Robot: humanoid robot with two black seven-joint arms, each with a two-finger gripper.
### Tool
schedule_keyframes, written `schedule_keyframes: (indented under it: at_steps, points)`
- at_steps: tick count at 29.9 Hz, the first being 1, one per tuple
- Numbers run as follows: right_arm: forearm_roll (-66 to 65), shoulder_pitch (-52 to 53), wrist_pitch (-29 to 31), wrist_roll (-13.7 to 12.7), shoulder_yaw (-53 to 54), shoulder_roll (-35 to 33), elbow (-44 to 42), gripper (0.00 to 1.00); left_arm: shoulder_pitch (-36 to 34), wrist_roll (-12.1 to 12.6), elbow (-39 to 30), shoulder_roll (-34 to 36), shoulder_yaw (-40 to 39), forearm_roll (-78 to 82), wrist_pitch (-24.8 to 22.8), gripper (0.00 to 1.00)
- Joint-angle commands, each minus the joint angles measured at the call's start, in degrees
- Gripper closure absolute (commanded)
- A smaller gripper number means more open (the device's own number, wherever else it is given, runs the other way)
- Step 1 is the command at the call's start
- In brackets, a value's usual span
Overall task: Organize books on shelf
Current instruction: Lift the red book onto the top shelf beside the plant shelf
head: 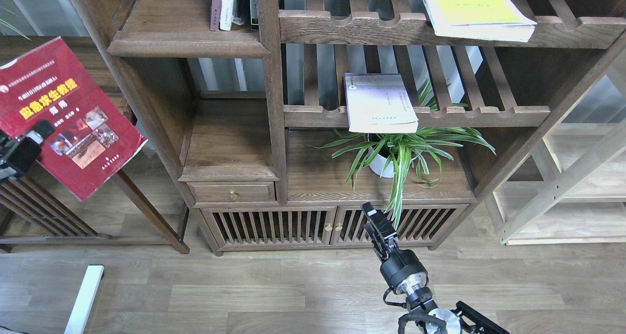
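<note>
My left gripper [38,131] is at the far left edge, shut on the lower edge of the dark red book [73,114], which hangs tilted in the air left of the bookcase. The white-lavender book [379,104] lies flat on the middle slatted rack. The yellow-green book [474,9] lies flat on the upper slatted rack. The shelf [188,44], a solid board with a moulded front edge, is at the upper left of the bookcase and holds thin upright books [226,4]. My right gripper [371,215] is low, before the cabinet doors, seen dark and end-on.
A potted spider plant [396,150] stands under the middle rack. A board with a brass-knobbed drawer [232,193] sits below the shelf. A dark side table [146,211] stands at left, a light wooden rack [562,187] at right. A white bar [84,297] lies on the floor.
</note>
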Motion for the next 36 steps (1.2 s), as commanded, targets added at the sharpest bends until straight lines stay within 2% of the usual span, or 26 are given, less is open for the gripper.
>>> schedule_keyframes:
  at_steps: [1,7,14,30,36]
  points:
    - [0.00,-0.08,0.00,0.00,0.15,0.00,0.00,0.16,-2.55,-0.01,0.01,0.83,0.38,0.02,0.00,1.00]
    - [0.00,-0.08,0.00,0.00,0.24,0.00,0.00,0.15,-8.79,-0.01,0.10,0.83,1.96,-0.07,0.00,1.00]
    - [0.00,-0.17,0.00,0.00,0.24,0.00,0.00,0.01,-14.33,-0.01,0.54,0.83,4.16,0.02,0.00,1.00]
    - [0.00,-0.35,0.00,0.27,0.42,0.00,0.00,0.01,-28.75,-0.01,3.26,2.68,9.87,0.90,0.00,1.00]
    - [0.00,-0.44,0.00,0.27,0.77,0.00,0.00,0.01,-30.77,-0.01,4.14,3.47,10.57,0.90,0.00,1.00]
